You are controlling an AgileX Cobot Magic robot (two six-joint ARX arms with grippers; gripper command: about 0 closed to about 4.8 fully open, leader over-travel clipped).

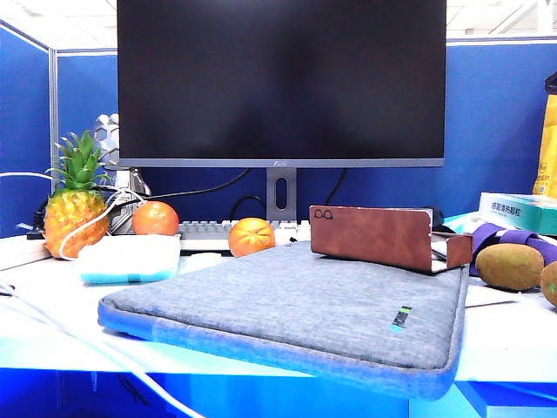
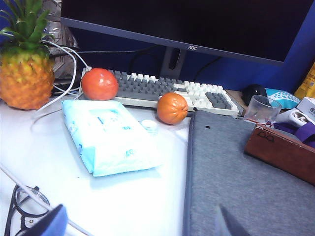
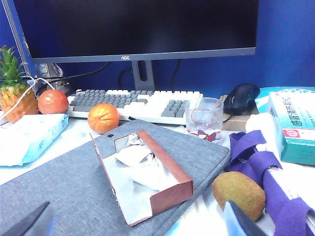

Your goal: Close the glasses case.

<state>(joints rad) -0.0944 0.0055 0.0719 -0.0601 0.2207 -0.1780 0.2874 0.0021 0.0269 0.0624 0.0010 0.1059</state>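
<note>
The glasses case (image 3: 147, 179) lies open on the grey fabric laptop sleeve (image 1: 296, 313), near the sleeve's far right corner. It is a reddish-brown, leather-look rectangular box; its flat flap (image 1: 370, 235) stands up on edge, with a small glasses logo at one corner, and crumpled pale cloth (image 3: 140, 162) fills the pale-lined tray.

The right end effector (image 3: 138, 221) hangs back from the case, just in front of it and above the sleeve; only its two dark fingertips (image 3: 241, 223) show at the frame's edge, set wide apart with nothing between them. The left end effector (image 2: 138, 226) is well away from the case, high over the counter (image 2: 123, 196) at the sleeve's near left edge; one blue-tinted tip and one dark tip show, spread apart and holding nothing. Neither arm appears in the exterior view.

Just beside the right end effector, off the sleeve, sits a fuzzy brown kiwi (image 3: 239, 194), with a purple strap (image 3: 261, 169) and a teal medicine box (image 3: 293, 128) beyond it. Past the case stand a clear glass tumbler (image 3: 204, 118), a black mouse (image 3: 240, 97), a grey-and-white keyboard (image 3: 138, 103) and a dark AOC monitor (image 3: 138, 27). An orange and a red, tomato-like fruit rest by the keyboard. Near the left end effector lie a soft pale-blue tissue pack (image 2: 108, 140), a pineapple (image 2: 24, 73), white cables (image 2: 59, 88) and dark-rimmed spectacles (image 2: 22, 209).
</note>
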